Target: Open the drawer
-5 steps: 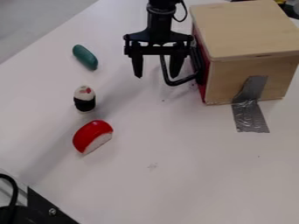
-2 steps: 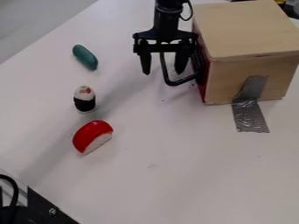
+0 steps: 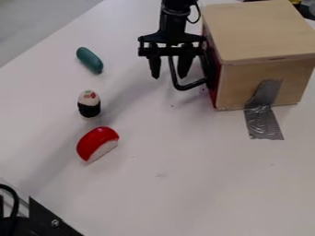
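Note:
The black gripper (image 3: pixel 169 76) hangs at the top centre, close to the left side of the wooden box, with its two fingers apart. A black bar handle (image 3: pixel 185 86) stands out from the drawer's red front (image 3: pixel 215 87), on the left face of the box (image 3: pixel 265 30). The handle's outer bar runs between the two fingers in this view; whether either finger touches it, I cannot tell. The drawer front sits flush against the box.
Left of the gripper lie a green oblong toy (image 3: pixel 90 60), a black-and-white sushi toy (image 3: pixel 89 104) and a red-and-white one (image 3: pixel 98 144). Grey tape (image 3: pixel 264 115) holds the box to the table (image 3: pixel 184 184). Black hardware (image 3: pixel 46 219) occupies the lower left corner.
The gripper has shifted slightly right and a little up from a second ago, with a slight move back left since the middle frame. The box and toys have not moved.

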### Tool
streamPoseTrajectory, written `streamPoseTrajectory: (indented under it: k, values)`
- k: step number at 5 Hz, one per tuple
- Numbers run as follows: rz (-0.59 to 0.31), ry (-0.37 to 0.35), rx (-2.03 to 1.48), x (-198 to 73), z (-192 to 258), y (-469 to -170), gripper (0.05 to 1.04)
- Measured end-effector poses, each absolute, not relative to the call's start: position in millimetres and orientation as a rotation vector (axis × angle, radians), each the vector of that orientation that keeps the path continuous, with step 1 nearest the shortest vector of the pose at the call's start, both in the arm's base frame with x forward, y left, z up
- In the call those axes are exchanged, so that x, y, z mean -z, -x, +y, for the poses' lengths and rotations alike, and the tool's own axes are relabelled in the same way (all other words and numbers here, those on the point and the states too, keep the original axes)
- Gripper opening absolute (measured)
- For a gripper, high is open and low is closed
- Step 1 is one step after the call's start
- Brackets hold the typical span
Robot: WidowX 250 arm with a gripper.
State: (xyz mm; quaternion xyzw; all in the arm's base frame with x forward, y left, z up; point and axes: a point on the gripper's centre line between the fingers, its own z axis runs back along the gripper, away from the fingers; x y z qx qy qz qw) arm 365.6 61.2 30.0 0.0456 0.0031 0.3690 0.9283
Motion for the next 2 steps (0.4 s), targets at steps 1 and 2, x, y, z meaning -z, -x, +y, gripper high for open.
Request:
streamPoseTrajectory:
  k: [1, 2]
  values:
    - [0.006, -0.094, -0.759, -27.3, 61.7, -364.0, 0.371]
    - [0.016, -0.101, -0.751, -24.8, 63.6, -360.4, 0.168]
